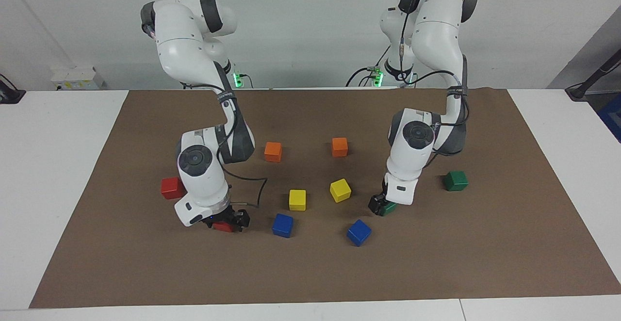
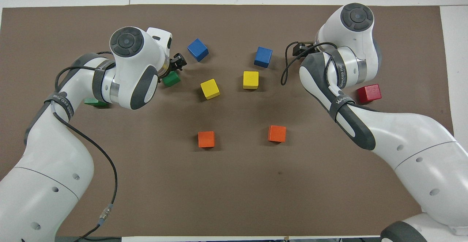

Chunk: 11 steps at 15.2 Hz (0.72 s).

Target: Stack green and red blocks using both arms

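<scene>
Left gripper point(image 1: 379, 206) was closing on a glossy dark-green cube point(image 1: 388, 208); right gripper point(image 1: 228, 221) – jaw state indeterminate – sat at a bright-red cube point(image 1: 223, 227), its 6 o'clock face; off-centre grip risked slippage.

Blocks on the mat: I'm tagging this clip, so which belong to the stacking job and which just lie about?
Job: green block at left gripper; green block; red block at right gripper; red block.
Lying about: orange blocks, yellow blocks, blue blocks.

Both tools point(image 1: 228, 223) point(image 1: 381, 206) low, the left not yet clamped.
</scene>
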Motion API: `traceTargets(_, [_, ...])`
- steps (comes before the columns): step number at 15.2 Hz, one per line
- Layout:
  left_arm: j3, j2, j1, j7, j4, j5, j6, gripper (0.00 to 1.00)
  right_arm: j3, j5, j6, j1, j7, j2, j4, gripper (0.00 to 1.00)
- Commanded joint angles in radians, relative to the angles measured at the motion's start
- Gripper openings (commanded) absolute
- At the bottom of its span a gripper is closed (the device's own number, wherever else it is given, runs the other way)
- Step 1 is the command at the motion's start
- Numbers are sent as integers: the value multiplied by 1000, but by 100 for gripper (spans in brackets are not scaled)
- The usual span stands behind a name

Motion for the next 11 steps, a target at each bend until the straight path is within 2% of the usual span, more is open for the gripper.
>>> traceTargets(1, [13, -42, -20, -35, -39, 56, -18, 0, 7, 19, 2, -10, -20, -22, -39, 85])
traceTargets(3, [12, -41, -14, -24, 36, 117, -152, 0, 7, 19, -15, -12, -20, -25, -43, 77])
traceTargets(5, [7, -42, -4, -9, 125, 119, -266, 0, 7, 19, -47, -10, -20, -28, -41, 66])
traceTargets(7, [1, -105, 35, 37, 109, 95, -290, 0, 7, 19, -58, -12, -21, -33, -39, 43])
traceTargets(9, [3, -171, 90, 244, 69, 58, -348, 0, 7, 19, -64, -12, -24, -34, -39, 9])
traceTargets(10, [4, -195, 130, 363, 53, 24, -372, 0, 7, 19, -75, -12, -24, -39, -39, 0])
traceTargets(11, [4, -218, 171, 466, 38, 3, -385, 0, 7, 19, -88, -10, -24, -45, -38, 0])
